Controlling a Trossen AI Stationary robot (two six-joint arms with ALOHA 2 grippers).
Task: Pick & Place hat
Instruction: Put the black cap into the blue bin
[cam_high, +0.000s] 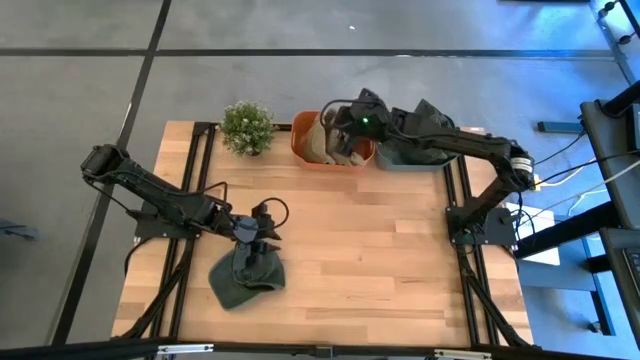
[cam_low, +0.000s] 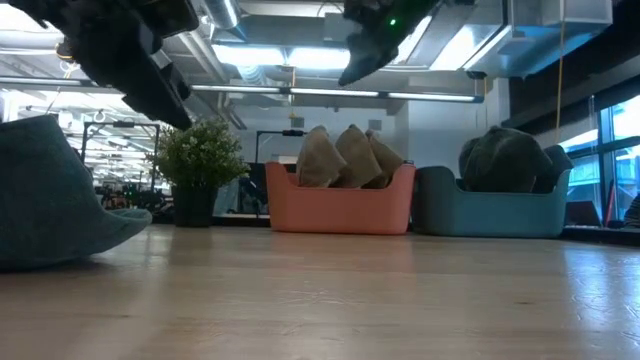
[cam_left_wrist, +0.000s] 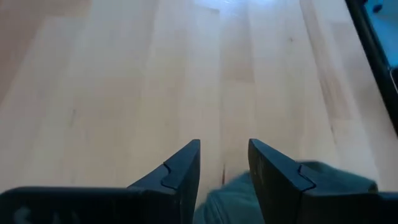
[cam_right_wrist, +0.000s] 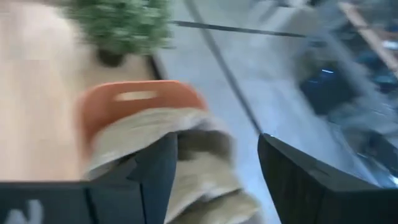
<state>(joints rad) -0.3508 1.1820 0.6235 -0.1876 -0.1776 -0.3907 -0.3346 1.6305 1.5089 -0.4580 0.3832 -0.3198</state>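
A dark grey-green hat (cam_high: 245, 278) lies flat on the table near its front left; in the low view the hat (cam_low: 45, 195) rests on its underside. My left gripper (cam_high: 257, 245) hovers just over the hat's far edge with its fingers open, and bare table shows between them (cam_left_wrist: 224, 149). A fold of the hat (cam_left_wrist: 233, 199) shows below the fingers. My right gripper (cam_high: 338, 138) stands open (cam_right_wrist: 217, 140) above the orange bin (cam_high: 300, 140), which holds tan hats (cam_right_wrist: 186, 162). In the low view it (cam_low: 358, 60) is well above the bin (cam_low: 340, 205).
A small potted plant (cam_high: 247, 127) stands left of the orange bin at the table's far edge. A grey-blue bin (cam_high: 410, 155) with dark hats (cam_low: 505, 155) sits right of it. Bare wood (cam_high: 380, 260) spreads over the table's middle and right.
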